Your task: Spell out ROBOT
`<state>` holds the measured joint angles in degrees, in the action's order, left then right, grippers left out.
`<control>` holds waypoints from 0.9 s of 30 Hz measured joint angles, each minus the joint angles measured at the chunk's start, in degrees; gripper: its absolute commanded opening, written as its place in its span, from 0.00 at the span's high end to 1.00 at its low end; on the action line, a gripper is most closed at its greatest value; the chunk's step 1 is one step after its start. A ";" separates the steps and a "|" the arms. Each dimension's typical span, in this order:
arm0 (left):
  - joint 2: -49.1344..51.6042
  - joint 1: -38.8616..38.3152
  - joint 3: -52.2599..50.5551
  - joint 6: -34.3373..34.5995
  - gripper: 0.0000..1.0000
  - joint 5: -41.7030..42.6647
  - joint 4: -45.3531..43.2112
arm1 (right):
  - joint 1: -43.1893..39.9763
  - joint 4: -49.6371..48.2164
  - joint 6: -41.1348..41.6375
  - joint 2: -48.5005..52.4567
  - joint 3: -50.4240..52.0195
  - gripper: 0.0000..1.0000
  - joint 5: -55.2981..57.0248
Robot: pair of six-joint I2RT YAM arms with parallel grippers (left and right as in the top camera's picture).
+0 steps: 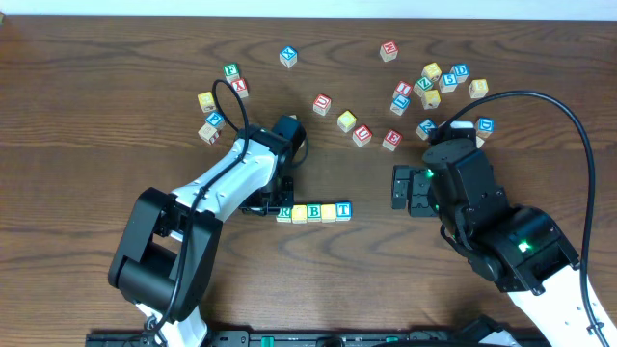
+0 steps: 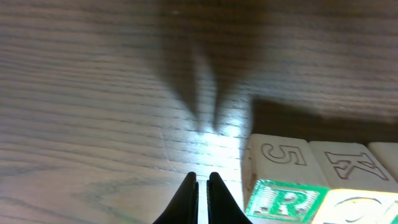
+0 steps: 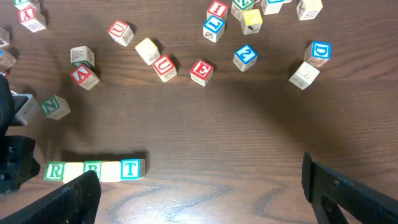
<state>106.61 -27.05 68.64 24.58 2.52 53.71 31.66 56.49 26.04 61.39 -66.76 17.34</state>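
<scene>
Five cubes stand in a row near the front of the table: green R (image 1: 284, 212), a yellow O (image 1: 300, 212), green B (image 1: 314, 211), a second yellow one (image 1: 329, 210) and blue T (image 1: 344, 209). The right wrist view shows the same row, from R (image 3: 55, 171) through B (image 3: 92, 170) to T (image 3: 129, 168). My left gripper (image 1: 273, 206) is shut on nothing, its tips (image 2: 202, 199) low over the wood just left of the R cube (image 2: 287, 202). My right gripper (image 1: 398, 188) hangs wide open (image 3: 205, 199), well right of the row, holding nothing.
Loose letter cubes lie behind the row: a green N (image 3: 55, 107), red A (image 3: 83, 75), red U (image 3: 164, 66), red E (image 3: 201, 71), blue Z (image 3: 245, 56) and blue D (image 3: 320, 51). One cluster sits back right (image 1: 434, 82), a smaller one back left (image 1: 220, 96).
</scene>
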 measured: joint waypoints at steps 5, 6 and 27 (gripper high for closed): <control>0.00 0.00 0.00 -0.39 0.93 2.12 0.00 | 0.00 0.00 0.00 0.00 0.00 0.01 0.00; 0.00 0.00 0.00 -0.61 0.93 2.75 -0.02 | 0.00 0.00 0.00 0.00 0.00 0.01 0.00; 0.00 0.00 0.00 -1.07 0.93 4.98 -0.48 | 0.00 0.00 0.00 0.00 0.00 0.01 0.00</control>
<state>106.61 -27.05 68.64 23.51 7.51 53.23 31.66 56.49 26.04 61.39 -66.76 17.34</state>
